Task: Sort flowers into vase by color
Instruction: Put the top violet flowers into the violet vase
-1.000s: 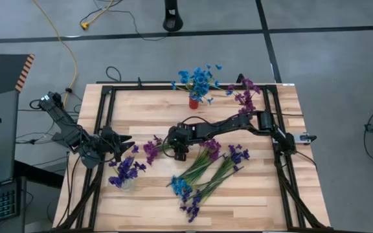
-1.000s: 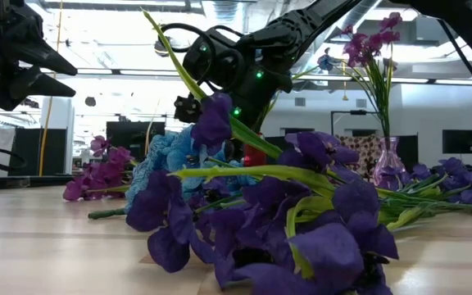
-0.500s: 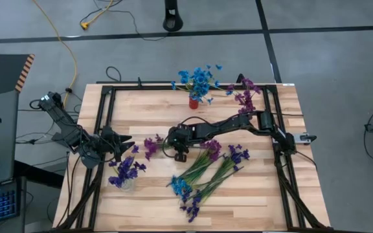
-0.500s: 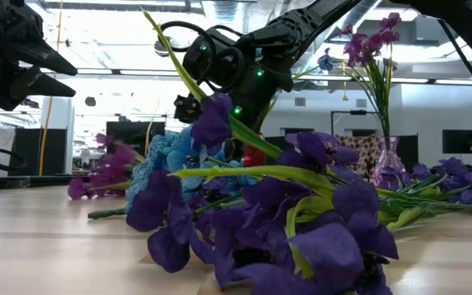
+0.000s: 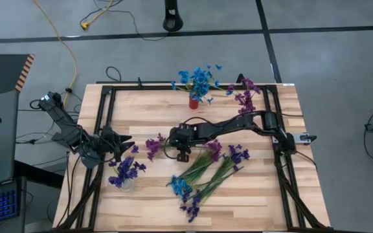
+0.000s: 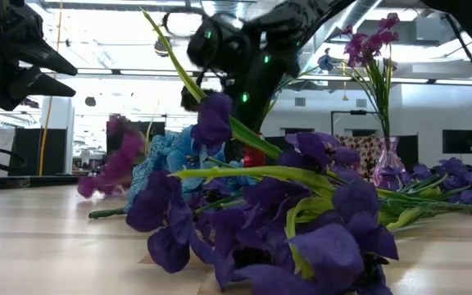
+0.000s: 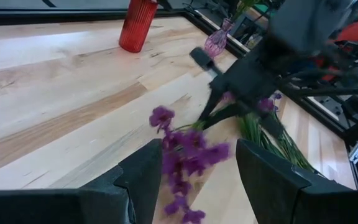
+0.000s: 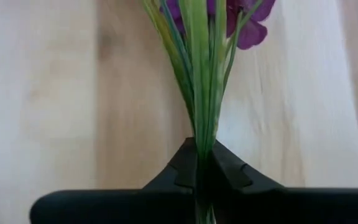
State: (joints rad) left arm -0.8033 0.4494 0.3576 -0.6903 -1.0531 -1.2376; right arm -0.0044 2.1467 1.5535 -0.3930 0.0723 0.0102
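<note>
So the right gripper [image 5: 181, 154] is reached out to about the middle of the table [image 5: 147, 103], and its fingers [image 8: 185, 165] are pinched tight on the green stems of a magenta flower bunch [image 5: 154, 146]. The blossoms stick out to the left of the gripper, and in the low view that bunch [image 6: 117, 164] looks to be up off the wood rather than lying on it.

The left gripper [image 5: 123, 145] sits at the left side of the table with its fingers [image 7: 272, 180] about half open and nothing between them. It's close to the held magenta blossoms, so there's not much gap on that side.

Rest of the flowers: a loose pile [image 5: 206, 169] of blue, magenta and violet stems lies just near and right of the right gripper, fanning toward the near edge. A clear vase of dark violet flowers [image 5: 125, 173] stands near the left edge, just near of the left gripper. At the far edge there's a red vase with blue flowers [image 5: 196, 83], and right of it, at the far right corner, a vase with magenta flowers [image 5: 245, 97].

Open wood: the far-left quarter of the table is bare, and so is the near-right corner. The black frame rails [image 5: 102, 129] run along the left and right edges.
</note>
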